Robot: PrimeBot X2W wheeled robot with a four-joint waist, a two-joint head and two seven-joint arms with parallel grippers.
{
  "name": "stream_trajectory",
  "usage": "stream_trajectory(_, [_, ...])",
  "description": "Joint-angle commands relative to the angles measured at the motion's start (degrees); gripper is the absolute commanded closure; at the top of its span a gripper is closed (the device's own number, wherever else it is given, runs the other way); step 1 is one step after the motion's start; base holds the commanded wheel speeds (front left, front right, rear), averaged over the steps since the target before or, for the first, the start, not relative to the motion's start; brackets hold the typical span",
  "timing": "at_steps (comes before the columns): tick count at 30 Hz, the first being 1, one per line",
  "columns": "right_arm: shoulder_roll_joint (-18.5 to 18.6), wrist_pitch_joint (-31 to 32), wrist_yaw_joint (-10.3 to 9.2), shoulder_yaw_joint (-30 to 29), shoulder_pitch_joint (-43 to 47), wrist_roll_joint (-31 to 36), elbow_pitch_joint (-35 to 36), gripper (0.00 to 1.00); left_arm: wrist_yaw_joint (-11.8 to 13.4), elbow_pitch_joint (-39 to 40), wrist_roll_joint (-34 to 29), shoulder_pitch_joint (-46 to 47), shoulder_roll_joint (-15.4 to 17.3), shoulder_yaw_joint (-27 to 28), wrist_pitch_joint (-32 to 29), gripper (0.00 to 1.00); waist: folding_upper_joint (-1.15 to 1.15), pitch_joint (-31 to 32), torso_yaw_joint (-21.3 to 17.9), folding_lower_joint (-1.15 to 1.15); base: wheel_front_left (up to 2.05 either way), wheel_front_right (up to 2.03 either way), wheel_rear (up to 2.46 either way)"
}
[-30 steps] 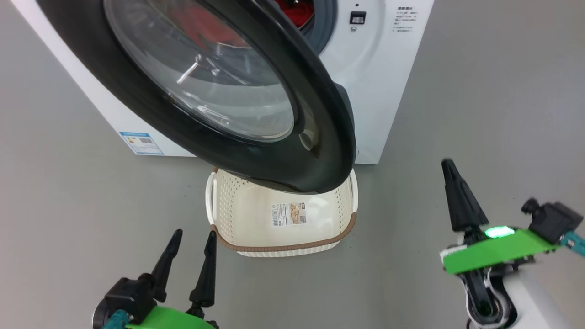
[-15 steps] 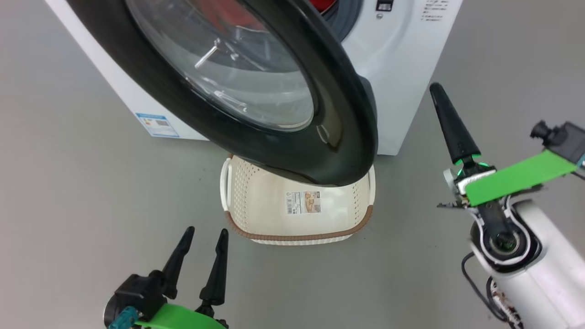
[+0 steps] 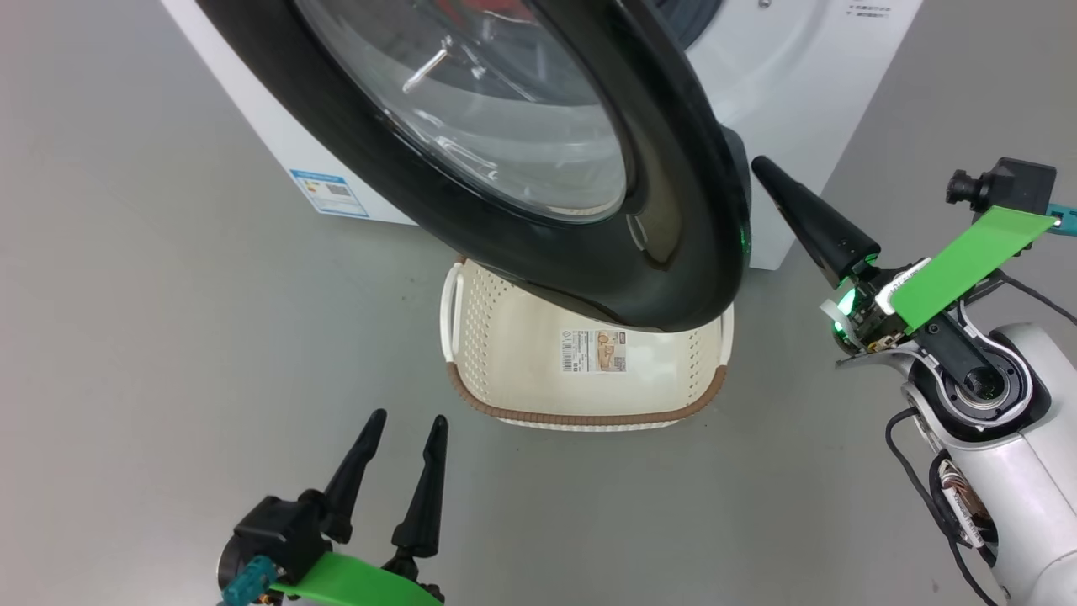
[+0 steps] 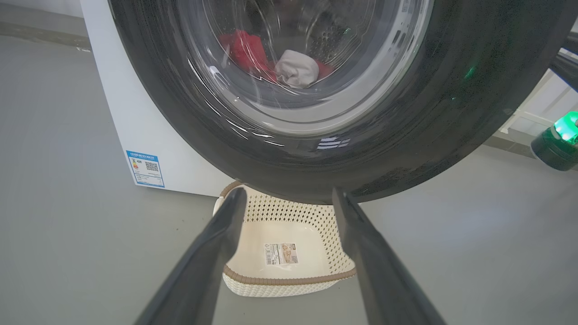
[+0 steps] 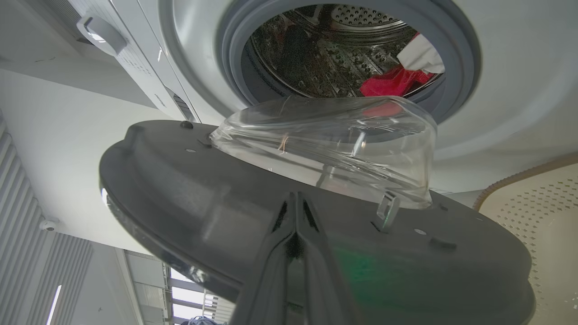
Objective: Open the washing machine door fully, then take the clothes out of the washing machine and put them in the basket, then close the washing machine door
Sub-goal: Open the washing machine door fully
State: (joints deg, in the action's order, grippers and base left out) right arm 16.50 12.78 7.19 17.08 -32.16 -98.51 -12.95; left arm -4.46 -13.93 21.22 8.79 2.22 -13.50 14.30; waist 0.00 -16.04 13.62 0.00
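My right hand [image 3: 764, 172], shut tight with nothing in it, points at the inner side of the half-open washing machine door [image 3: 673, 168], just right of its free edge, so I think it should push left, while my open, empty left hand [image 3: 408, 417] hangs low and near.

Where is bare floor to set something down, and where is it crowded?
Free: the grey floor left of the cream perforated basket, and between basket and open left hand. Crowded: the glossy black-rimmed round glass door overhangs the basket's rear, with the shut right hand beside its edge.
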Motion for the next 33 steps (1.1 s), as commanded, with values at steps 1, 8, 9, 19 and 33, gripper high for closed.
stream_trajectory(1, [-0.3, 0.9, 0.30, 0.1, -0.9, -0.6, 1.1, 1.00, 0.7, 1.5, 0.2, 1.5, 0.7, 1.4, 0.7, 0.00, 0.00, -0.2, 0.5, 0.00, 0.00, 0.00, 0.00])
stream_trajectory(8, [-2.1, 9.8, 0.30, -2.0, 0.0, -1.4, -1.7, 1.00, 1.1, 1.6, 1.0, 1.1, 0.7, 0.2, 0.7, 0.00, 0.00, 0.5, 2.4, 0.00, 0.00, 0.00, 0.00])
stream_trajectory(9, [-2.4, 10.7, 0.30, -2.2, 0.3, -1.1, -1.8, 1.00, 1.1, 1.6, 1.1, 1.0, 0.7, 0.0, 0.7, 0.00, 0.00, 0.6, 2.6, 0.00, 0.00, 0.00, 0.00])
stream_trajectory(19, [-6.7, 15.6, 0.30, -2.9, 4.0, 3.0, -1.1, 1.00, 1.5, 1.7, 1.1, -0.2, 0.7, -0.2, 0.7, 0.00, 0.00, 3.4, 5.4, 0.00, 0.00, 0.00, 0.00])
stream_trajectory(33, [-10.2, 18.5, 0.30, -1.8, 7.8, 6.0, -1.0, 1.00, 2.0, 2.4, 0.4, -2.4, 0.7, 0.7, 0.7, 0.00, 0.00, 7.0, 10.6, 0.00, 0.00, 0.00, 0.00])
